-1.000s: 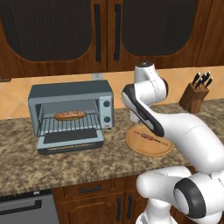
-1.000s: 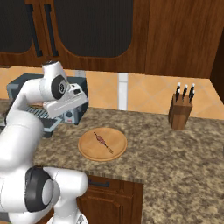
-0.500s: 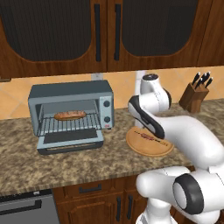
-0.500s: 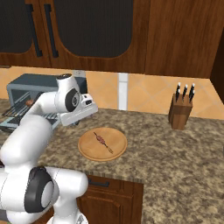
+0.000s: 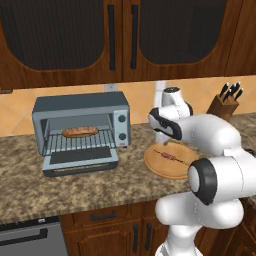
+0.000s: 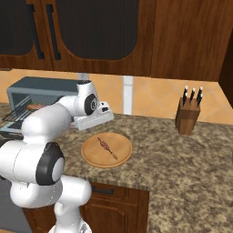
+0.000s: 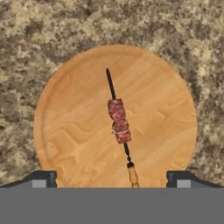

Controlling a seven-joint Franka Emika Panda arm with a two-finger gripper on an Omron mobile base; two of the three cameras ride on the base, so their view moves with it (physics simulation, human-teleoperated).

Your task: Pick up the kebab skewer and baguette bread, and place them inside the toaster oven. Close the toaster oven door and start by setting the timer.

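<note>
Granite tabletop [image 6: 191,168]: mottled brown and beige stone is seen running the full width of both base views, with a straight front edge above dark wooden drawers.
Wall and cabinets: an orange-tan tiled backsplash is seen behind the tabletop, and dark wooden upper cabinets [image 5: 125,35] with long black handles are mounted above it.
Toaster oven [image 5: 80,107]: a grey-blue box is set at the left of the tabletop, close to the backsplash, with its knob panel on the right side.
Toaster oven door [image 5: 80,160]: the flap is dropped open and lies flat over the tabletop, projecting toward the front edge.
Baguette bread [image 5: 80,132]: the golden-brown loaf is laid lengthwise on the wire rack inside the oven.
Wooden plate [image 7: 70,131]: a round pale wooden disc is placed flat on the tabletop, to the right of the oven and apart from it.
Kebab skewer [image 7: 119,126]: the stick is laid across the middle of the plate, with dark red meat chunks grouped at its centre and both ends inside the rim.
Gripper [image 7: 112,179]: it is held above the plate, pointing down, with the jaws spread wide and nothing between them; the skewer's handle end is seen between the two fingertips [image 7: 43,179] in the hand view.
Knife block [image 6: 188,116]: a wooden block with dark-handled knives is stood at the right rear, well apart from the plate.
Open room: bare stone is left all round the plate, widest to its right and narrow toward the front edge.
</note>
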